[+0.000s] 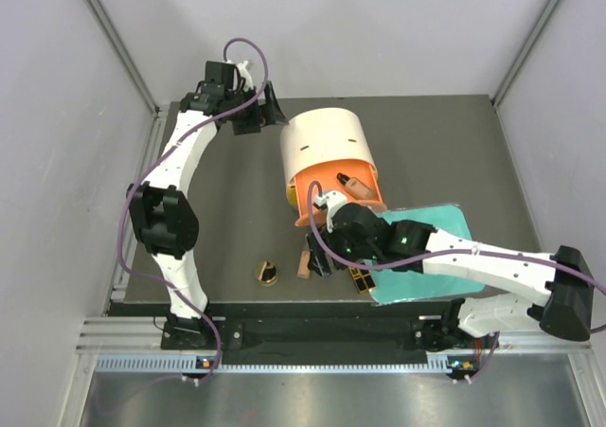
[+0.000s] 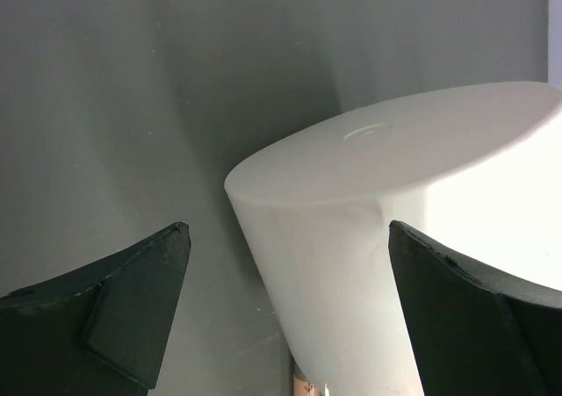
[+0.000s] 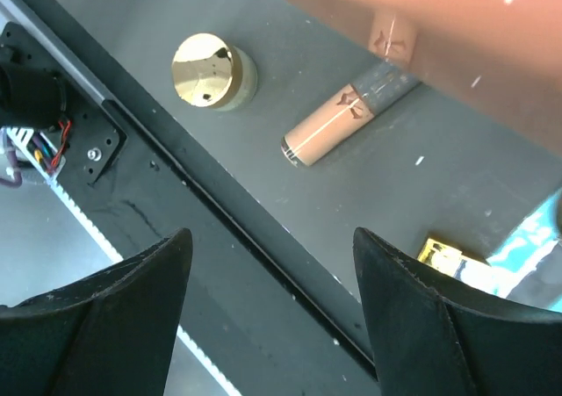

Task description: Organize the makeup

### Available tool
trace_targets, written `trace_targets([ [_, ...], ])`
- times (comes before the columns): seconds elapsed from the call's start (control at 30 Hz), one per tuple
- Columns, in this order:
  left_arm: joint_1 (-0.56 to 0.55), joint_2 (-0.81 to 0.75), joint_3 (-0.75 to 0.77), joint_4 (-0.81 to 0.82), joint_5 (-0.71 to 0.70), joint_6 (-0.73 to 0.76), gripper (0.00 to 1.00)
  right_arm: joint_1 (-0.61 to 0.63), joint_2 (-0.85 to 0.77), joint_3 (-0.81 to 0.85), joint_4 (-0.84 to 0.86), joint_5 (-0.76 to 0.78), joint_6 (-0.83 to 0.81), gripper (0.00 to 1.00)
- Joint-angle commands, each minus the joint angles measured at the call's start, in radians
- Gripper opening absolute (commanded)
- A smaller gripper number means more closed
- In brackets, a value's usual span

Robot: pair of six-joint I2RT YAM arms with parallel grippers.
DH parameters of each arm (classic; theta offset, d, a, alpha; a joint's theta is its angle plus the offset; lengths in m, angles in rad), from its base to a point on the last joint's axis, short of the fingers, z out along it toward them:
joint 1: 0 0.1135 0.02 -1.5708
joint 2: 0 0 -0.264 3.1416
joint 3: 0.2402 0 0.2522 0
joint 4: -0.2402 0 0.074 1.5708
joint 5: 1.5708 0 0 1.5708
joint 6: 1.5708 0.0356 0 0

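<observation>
Right pincer (image 3: 272,238) hangs apart and empty at the middle of the near edge of the desk (image 1: 436,143), over a loose tube (image 3: 338,124). The compact (image 3: 211,69) and the black-and-gold piece (image 3: 443,255) lie either side. One tube (image 1: 350,180) already sits in the box (image 1: 327,143). Left pincer (image 1: 258,113), also apart, holds off by the box toward the far edge. Gathering seems underway; next the right one should drop and close across the loose tube.

black-and-gold piece (image 3: 442,254) partly hidden, teal board (image 1: 434,219) mostly under right arm (image 1: 492,261)
</observation>
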Motion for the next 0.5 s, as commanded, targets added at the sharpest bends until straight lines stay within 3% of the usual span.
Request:
trace_targets([
  [0.0,-0.002,-0.017,-0.003,-0.012,-0.026,0.041,0.99,0.015,-0.009,-0.086,0.226,0.017,0.092,0.73],
  [0.3,-0.003,-0.066,-0.072,0.0,-0.016,0.046,0.99,0.138,0.134,-0.16,0.431,0.225,0.18,0.71],
  [0.47,-0.005,-0.114,-0.129,0.017,-0.012,0.055,0.99,0.219,0.296,-0.1,0.407,0.334,0.216,0.7],
])
